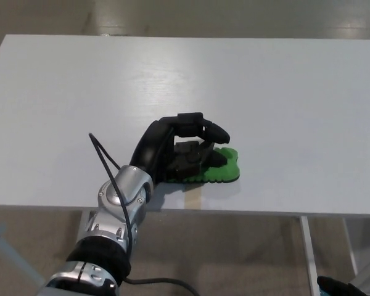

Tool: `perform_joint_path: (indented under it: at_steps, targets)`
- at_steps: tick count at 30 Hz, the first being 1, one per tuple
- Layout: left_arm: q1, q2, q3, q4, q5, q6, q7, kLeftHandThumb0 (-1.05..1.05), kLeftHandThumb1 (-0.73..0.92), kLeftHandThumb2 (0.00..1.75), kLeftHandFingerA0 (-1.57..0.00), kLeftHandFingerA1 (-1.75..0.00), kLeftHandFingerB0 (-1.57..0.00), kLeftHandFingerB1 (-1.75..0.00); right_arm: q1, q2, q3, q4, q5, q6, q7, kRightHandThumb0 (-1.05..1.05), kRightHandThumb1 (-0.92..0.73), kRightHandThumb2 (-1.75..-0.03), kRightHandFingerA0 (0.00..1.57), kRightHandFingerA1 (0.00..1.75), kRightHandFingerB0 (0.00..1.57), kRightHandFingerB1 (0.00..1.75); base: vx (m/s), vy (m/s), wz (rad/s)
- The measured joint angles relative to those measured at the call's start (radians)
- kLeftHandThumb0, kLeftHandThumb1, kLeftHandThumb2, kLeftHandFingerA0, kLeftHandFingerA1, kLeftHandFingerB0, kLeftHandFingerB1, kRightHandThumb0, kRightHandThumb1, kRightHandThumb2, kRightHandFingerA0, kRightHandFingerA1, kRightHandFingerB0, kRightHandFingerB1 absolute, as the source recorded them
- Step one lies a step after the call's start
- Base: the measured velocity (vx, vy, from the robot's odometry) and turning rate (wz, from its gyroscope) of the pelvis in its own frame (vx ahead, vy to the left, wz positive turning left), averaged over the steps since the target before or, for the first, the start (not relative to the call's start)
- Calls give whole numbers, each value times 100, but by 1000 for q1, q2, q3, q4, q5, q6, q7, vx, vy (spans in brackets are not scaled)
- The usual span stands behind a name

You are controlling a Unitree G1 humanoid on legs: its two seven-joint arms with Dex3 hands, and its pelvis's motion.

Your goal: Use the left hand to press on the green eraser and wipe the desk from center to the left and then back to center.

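- Head view: left hand [176,151], fingers curled down, presses flat on the green eraser [219,171], which lies near the front edge of the white desk [283,92], around its centre.
- Advice: keep downward pressure even and the palm level while sliding left, so the eraser does not slip out.
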Motion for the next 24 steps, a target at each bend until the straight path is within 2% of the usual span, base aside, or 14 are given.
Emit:
perform_joint_path:
  at_steps: [7,24]
  targets:
    - [-4,35,4,9,-4,-9,-16,-13,81,71,-99,-66,-94,-93,0,0,0,0,1,3,6,-24,-69,-60,66,49,68,50,0,0,0]
    - [-16,234,81,66,-40,-8,-81,-10,82,70,-99,-65,-90,-95,3,-2,0,8,-1,3,1,-25,-68,-60,68,50,68,50,0,0,0]
